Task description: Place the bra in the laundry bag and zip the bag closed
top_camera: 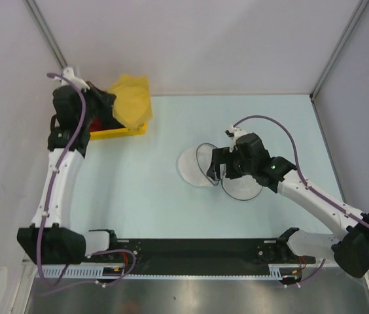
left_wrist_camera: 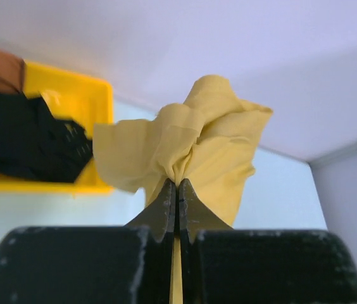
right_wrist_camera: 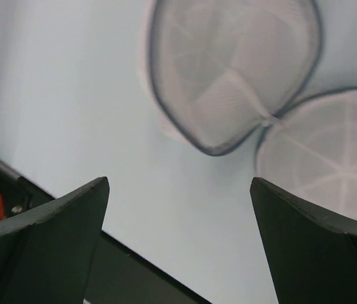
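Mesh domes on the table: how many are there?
2. One dome lies just left of the right gripper; the other dome touches it, partly under that gripper. None seems hidden.

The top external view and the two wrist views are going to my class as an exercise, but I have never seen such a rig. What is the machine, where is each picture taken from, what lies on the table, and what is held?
The machine is two robot arms fixed at the table's near edge. The top view looks down from above and behind them. Each wrist view comes from a camera on one arm, looking past its own tool. On the pale table lie a round mesh laundry bag, opened into two halves, and a yellow bin with dark clothes inside. The left tool is shut on a crumpled yellow garment, apparently the bra, held up near the bin. The right tool is open and empty, above the bag.
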Available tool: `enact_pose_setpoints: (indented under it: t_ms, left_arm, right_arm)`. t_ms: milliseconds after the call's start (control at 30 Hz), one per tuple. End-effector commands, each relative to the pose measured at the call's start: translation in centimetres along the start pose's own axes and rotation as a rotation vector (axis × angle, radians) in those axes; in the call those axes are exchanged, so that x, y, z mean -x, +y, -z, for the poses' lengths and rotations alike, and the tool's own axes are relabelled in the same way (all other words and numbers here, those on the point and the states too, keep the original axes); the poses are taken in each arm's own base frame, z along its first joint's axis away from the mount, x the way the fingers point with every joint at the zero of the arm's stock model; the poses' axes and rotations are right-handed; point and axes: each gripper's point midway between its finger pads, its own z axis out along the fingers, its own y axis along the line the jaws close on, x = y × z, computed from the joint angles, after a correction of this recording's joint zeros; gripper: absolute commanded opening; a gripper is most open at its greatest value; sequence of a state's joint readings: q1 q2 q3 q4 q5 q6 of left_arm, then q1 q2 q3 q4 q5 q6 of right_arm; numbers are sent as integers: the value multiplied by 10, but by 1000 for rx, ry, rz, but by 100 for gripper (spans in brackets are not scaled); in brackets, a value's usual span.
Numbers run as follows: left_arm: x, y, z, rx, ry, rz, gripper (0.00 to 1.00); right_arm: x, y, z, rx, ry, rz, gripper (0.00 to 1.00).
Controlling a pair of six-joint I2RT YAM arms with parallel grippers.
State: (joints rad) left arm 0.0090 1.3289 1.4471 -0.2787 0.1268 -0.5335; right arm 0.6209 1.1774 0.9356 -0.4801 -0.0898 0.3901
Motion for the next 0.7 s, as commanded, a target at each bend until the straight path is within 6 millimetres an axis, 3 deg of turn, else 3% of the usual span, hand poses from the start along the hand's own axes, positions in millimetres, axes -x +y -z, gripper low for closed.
enact_pose_setpoints:
  t_ms: [0, 67, 100, 167, 300, 400, 533, 667]
  left_arm:
    - [-90, -1, 43, -137, 236, 90, 0]
    - [-103, -20, 70, -255, 266, 107, 0]
    - [-122, -13, 77, -254, 302, 117, 0]
    - [-146, -20, 93, -296, 362, 114, 0]
    - [-192, -19, 129, -356, 461, 123, 0]
    - [-209, -25, 154, -433, 516, 130, 0]
    - [-214, -31, 178, -499, 530, 121, 0]
    - [-225, -38, 199, -576, 576, 148, 0]
  right_arm:
    - [23, 59, 12, 203, -63, 32, 100]
    - [26, 88, 19, 346, -79, 46, 100]
    - [25, 100, 22, 401, -80, 40, 100]
    - [29, 125, 27, 535, -106, 54, 100]
    - [13, 150, 13, 632, -52, 76, 100]
    - [6, 157, -3, 652, -53, 105, 100]
    - [-1, 153, -18, 624, -64, 100, 100]
    - [-14, 167, -20, 716, -59, 67, 100]
